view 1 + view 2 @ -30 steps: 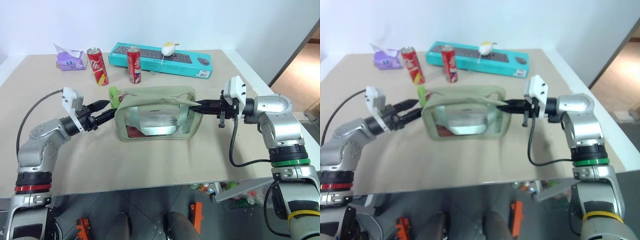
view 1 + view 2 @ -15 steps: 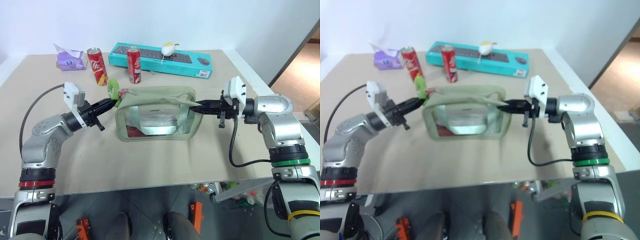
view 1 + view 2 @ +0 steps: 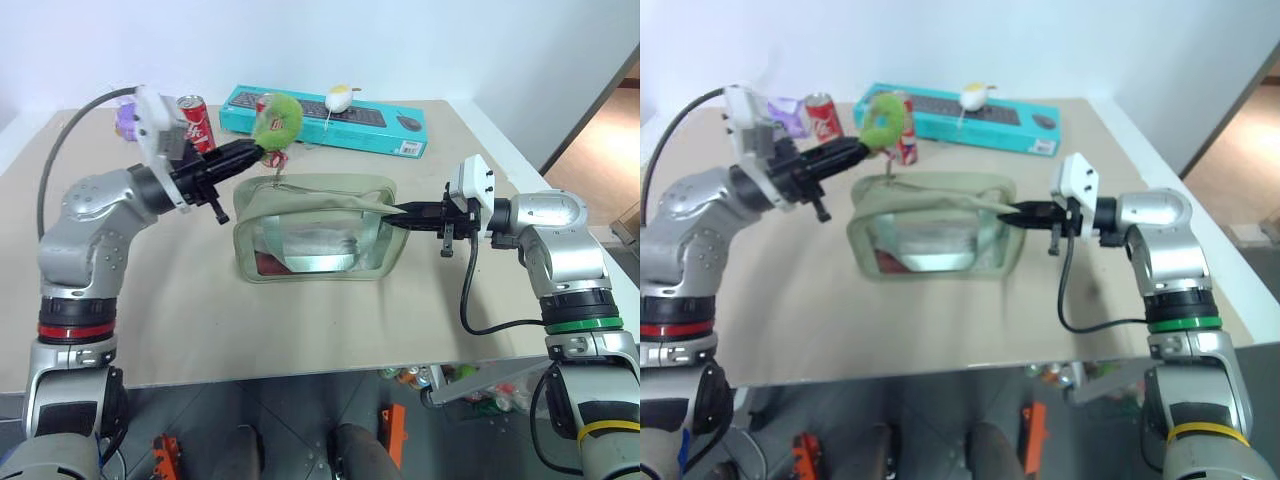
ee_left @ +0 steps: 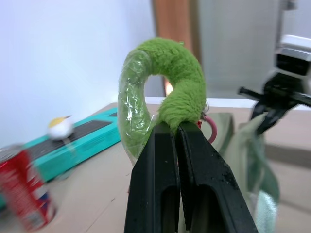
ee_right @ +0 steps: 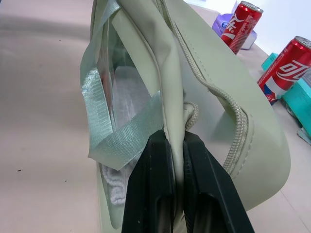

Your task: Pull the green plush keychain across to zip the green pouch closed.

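Left tool (image 3: 262, 149) pinches green plush keychain (image 3: 277, 120) above green pouch (image 3: 315, 228).

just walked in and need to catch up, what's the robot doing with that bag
The robot is working on a green pouch that sits on the table. Its right gripper is shut on the fabric at one end of the pouch, pinning it. Its left gripper is shut on the green plush keychain and holds it up above the pouch's other end. The zip looks not yet pulled across. Two red cans and a teal keyboard box stand behind.
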